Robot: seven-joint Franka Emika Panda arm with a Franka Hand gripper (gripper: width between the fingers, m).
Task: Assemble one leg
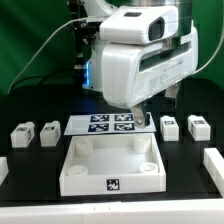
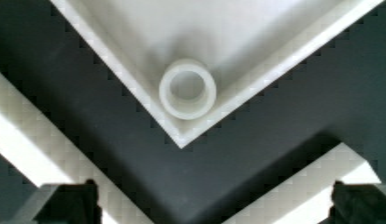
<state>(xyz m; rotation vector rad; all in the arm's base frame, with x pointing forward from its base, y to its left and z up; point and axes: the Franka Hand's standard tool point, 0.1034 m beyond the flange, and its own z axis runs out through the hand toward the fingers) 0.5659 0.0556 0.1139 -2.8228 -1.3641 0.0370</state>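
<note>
The legs are small white tagged blocks on the black table: two at the exterior view's left (image 1: 22, 135) (image 1: 48, 131) and two at its right (image 1: 170, 127) (image 1: 199, 127). The large white square tray-like part (image 1: 72, 172) lies in front, with a tag on its near wall. My gripper (image 1: 143, 118) hangs over the tray's near right corner, its fingers showing below the white arm body. In the wrist view the gripper (image 2: 211, 206) is open and empty, with its dark fingertips (image 2: 65, 205) far apart. It is above a corner of the tray (image 2: 119, 60) that has a round socket (image 2: 186, 88).
The marker board (image 1: 110, 124) lies flat behind the tray. Other white parts lie at the table's left edge (image 1: 3, 166) and right edge (image 1: 213, 160). A green backdrop and cables stand behind the arm.
</note>
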